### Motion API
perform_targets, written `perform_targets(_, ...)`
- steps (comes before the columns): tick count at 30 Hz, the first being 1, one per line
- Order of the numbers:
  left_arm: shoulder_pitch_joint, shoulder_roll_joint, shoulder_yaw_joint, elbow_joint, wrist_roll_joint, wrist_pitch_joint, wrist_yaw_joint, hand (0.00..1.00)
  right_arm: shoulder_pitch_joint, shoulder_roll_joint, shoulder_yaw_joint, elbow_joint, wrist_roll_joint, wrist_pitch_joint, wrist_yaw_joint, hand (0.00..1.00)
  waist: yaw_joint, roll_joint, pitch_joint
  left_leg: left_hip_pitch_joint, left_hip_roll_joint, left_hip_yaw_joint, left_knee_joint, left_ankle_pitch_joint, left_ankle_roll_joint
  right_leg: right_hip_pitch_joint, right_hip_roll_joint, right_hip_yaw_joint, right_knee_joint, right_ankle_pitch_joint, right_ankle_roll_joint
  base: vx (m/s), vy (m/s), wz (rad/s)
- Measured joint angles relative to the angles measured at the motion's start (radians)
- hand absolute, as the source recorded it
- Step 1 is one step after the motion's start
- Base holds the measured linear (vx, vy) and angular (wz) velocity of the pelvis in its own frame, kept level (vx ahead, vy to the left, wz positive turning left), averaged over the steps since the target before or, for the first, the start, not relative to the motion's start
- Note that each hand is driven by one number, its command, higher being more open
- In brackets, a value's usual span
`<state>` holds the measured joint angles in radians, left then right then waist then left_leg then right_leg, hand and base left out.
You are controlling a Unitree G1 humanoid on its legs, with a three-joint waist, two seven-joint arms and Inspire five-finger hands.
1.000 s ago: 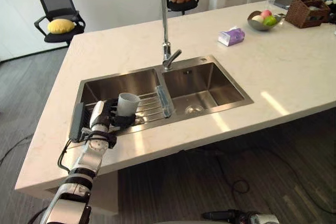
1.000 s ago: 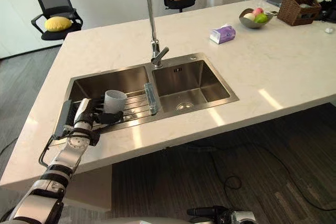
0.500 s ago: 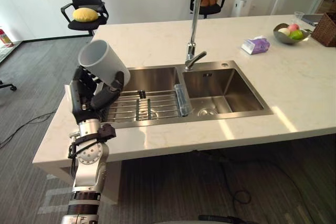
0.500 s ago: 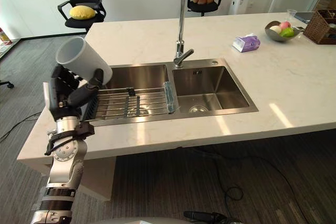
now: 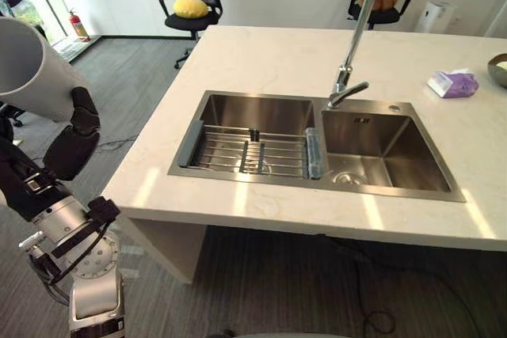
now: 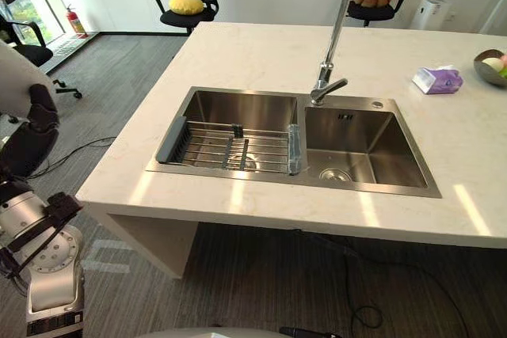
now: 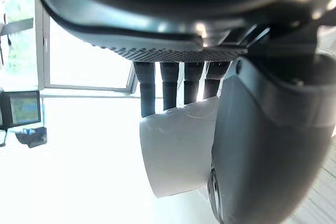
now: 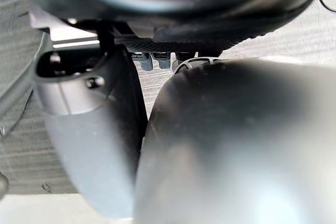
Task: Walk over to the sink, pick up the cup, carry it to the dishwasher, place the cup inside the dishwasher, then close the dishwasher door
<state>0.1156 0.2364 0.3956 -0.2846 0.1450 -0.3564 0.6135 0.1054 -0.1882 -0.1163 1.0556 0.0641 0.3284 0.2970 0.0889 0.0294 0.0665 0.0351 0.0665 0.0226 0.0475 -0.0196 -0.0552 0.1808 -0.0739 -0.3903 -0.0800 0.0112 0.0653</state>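
While the cup is off the sink: held high at the robot's left, well apart from the surface.
Left hand: clenched round the cup, thumb on one side, fingers on the other.
Cup axis: tilted, mouth up and out to the left.
Sink: lies to the right of the hand, across the surface edge.
Right hand: idle; open and empty.
Next, by judgement: left arm alone carries the cup to the dishwasher.

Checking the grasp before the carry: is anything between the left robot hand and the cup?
Nothing visible: the left robot hand is curled directly round the cup, holding it up, clear of the sink.
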Motion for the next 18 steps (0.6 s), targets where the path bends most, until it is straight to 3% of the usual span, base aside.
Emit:
perform_targets(1,0.039,0.0,0.0,-0.004,0.021,0.019,-0.004,0.0,-0.008,-0.004,0.004,0.0,-0.03,0.0,0.012,1.0,0.008,0.008,0.005,-0.042,0.0,-0.032,0.095,-0.04,-0.001,0.007,0.0,-0.026,0.02,-0.014,0.0,-0.01,0.009,0.6)
perform_targets(3,0.108,-0.002,-0.001,-0.039,0.044,0.06,-0.031,0.0,-0.015,-0.006,0.021,-0.001,-0.071,0.001,0.028,1.0,0.015,0.011,0.009,-0.075,-0.009,-0.103,0.147,-0.056,-0.006,0.016,-0.003,-0.097,0.072,-0.053,-0.001,-0.03,-0.018,1.12)
perform_targets(5,0.14,-0.004,0.001,-0.071,0.026,0.076,-0.083,0.0,-0.015,-0.012,0.058,0.001,-0.057,-0.005,0.031,1.0,0.046,0.003,0.016,-0.094,-0.037,-0.198,0.131,-0.026,-0.011,0.034,-0.015,-0.202,0.103,-0.088,0.004,-0.06,-0.057,1.72)
perform_targets(6,0.154,-0.014,0.001,-0.082,0.005,0.076,-0.113,0.0,-0.016,-0.016,0.087,0.019,-0.047,-0.017,0.029,1.0,0.08,0.001,0.018,-0.103,-0.056,-0.26,0.094,0.011,-0.016,0.05,-0.018,-0.284,0.103,-0.099,0.008,-0.07,-0.067,1.81)
perform_targets(7,0.161,-0.027,0.003,-0.089,-0.011,0.076,-0.125,0.0,-0.017,-0.026,0.093,0.039,-0.044,-0.034,0.029,1.0,0.097,0.003,0.022,-0.11,-0.049,-0.254,0.059,0.022,-0.014,0.06,-0.021,-0.347,0.102,-0.101,0.009,-0.16,-0.111,2.34)
perform_targets(8,0.168,-0.043,0.012,-0.101,-0.03,0.075,-0.14,0.0,-0.023,-0.026,0.097,0.047,-0.026,-0.044,0.013,1.0,0.118,-0.004,0.035,-0.13,-0.016,-0.122,0.042,0.017,0.039,0.083,-0.027,-0.456,0.096,-0.102,0.008,-0.16,-0.094,2.09)
perform_targets(9,0.168,-0.048,0.011,-0.102,-0.037,0.073,-0.145,0.0,-0.023,-0.025,0.096,0.055,-0.014,-0.049,0.005,1.0,0.119,-0.019,0.04,-0.136,-0.006,-0.044,0.044,0.01,0.073,0.093,-0.039,-0.518,0.092,-0.102,0.008,-0.15,-0.059,2.99)
perform_targets(10,0.171,-0.076,-0.008,-0.102,-0.055,0.06,-0.159,0.0,-0.027,-0.037,0.083,0.078,0.006,-0.053,-0.024,1.0,0.117,-0.019,0.048,-0.195,0.022,0.17,0.152,-0.018,0.111,0.111,-0.072,-0.671,0.103,-0.103,0.009,-0.05,-0.002,2.6)
perform_targets(12,0.178,-0.121,-0.033,-0.107,-0.069,0.02,-0.165,0.0,-0.025,-0.066,0.081,0.081,0.049,-0.051,-0.059,1.0,0.115,-0.019,0.048,-0.208,0.044,0.349,0.219,-0.03,0.13,0.127,-0.115,-0.799,0.134,-0.104,0.008,0.03,0.095,2.55)
perform_targets(13,0.183,-0.153,-0.065,-0.128,-0.067,-0.014,-0.159,0.0,-0.025,-0.085,0.077,0.081,0.074,-0.051,-0.077,1.0,0.11,-0.011,0.043,-0.197,0.08,0.442,0.251,-0.031,0.132,0.145,-0.142,-0.872,0.176,-0.104,0.008,0.08,0.162,2.72)
perform_targets(14,0.189,-0.17,-0.111,-0.162,-0.066,-0.044,-0.154,0.0,-0.025,-0.104,0.069,0.082,0.073,-0.05,-0.086,1.0,0.104,0.011,0.031,-0.17,0.134,0.523,0.252,0.012,0.179,0.163,-0.16,-0.921,0.243,-0.111,0.003,0.09,0.152,2.49)
perform_targets(15,0.187,-0.175,-0.141,-0.18,-0.063,-0.053,-0.154,0.0,-0.026,-0.117,0.061,0.083,0.071,-0.049,-0.088,1.0,0.097,0.037,0.023,-0.158,0.151,0.534,0.24,0.041,0.177,0.179,-0.174,-0.944,0.303,-0.125,-0.001,0.08,0.177,2.4)
perform_targets(16,0.175,-0.184,-0.19,-0.194,-0.045,-0.068,-0.154,0.0,-0.044,-0.139,0.043,0.1,0.062,-0.05,-0.09,1.0,0.075,0.043,0.037,-0.154,0.106,0.555,0.213,0.034,0.191,0.183,-0.276,-0.97,0.482,-0.171,-0.022,0.03,0.319,1.97)
perform_targets(17,0.157,-0.182,-0.204,-0.198,-0.051,-0.069,-0.157,0.0,-0.076,-0.136,0.043,0.095,0.056,-0.06,-0.085,1.0,0.075,0.048,0.043,-0.14,0.068,0.524,0.145,0.04,0.183,0.17,-0.284,-0.967,0.457,-0.217,0.052,-0.01,0.331,1.66)
perform_targets(18,0.145,-0.177,-0.204,-0.197,-0.057,-0.066,-0.163,0.0,-0.087,-0.128,0.043,0.08,0.057,-0.072,-0.083,1.0,0.075,0.043,0.046,-0.128,0.043,0.507,0.106,0.047,0.172,0.163,-0.28,-0.97,0.412,-0.214,0.051,-0.08,0.298,1.48)
